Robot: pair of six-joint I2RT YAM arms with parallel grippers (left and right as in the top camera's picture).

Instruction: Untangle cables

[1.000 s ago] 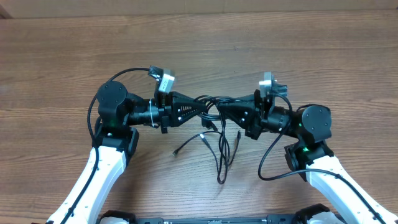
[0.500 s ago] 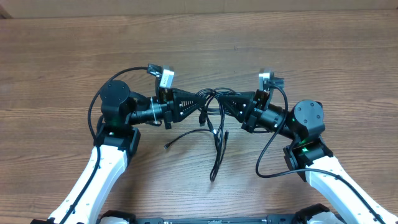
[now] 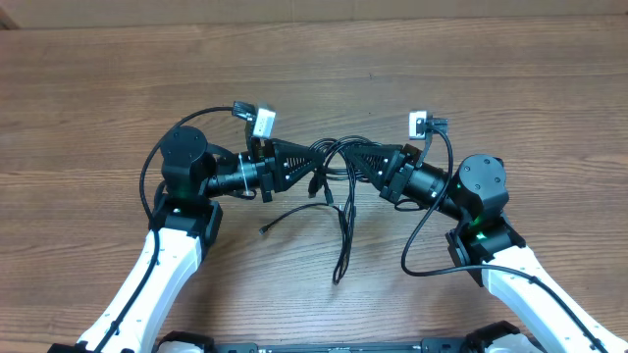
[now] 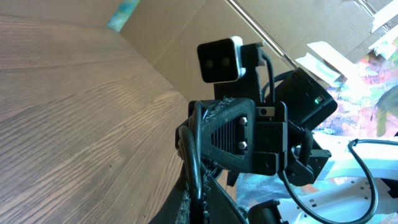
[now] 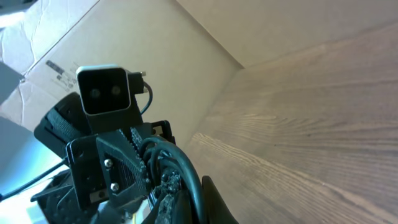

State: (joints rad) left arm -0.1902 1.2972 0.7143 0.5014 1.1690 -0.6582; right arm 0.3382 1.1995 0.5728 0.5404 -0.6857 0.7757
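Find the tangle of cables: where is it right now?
In the overhead view, the cables are over the middle of the table, pinched between the left fingers and the right fingers, with loose ends trailing toward the robot.

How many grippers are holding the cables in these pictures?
2. The left gripper is shut on the cables at the clump's left side; the right gripper is shut on them at its right side. No other gripper is in view.

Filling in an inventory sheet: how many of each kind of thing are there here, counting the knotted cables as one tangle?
Arms: 2, left arm, right arm
Grippers: 2, left gripper, right gripper
Cameras: 2, left wrist camera, right wrist camera
Cable tangle: 1
Table: 1
Total: 8
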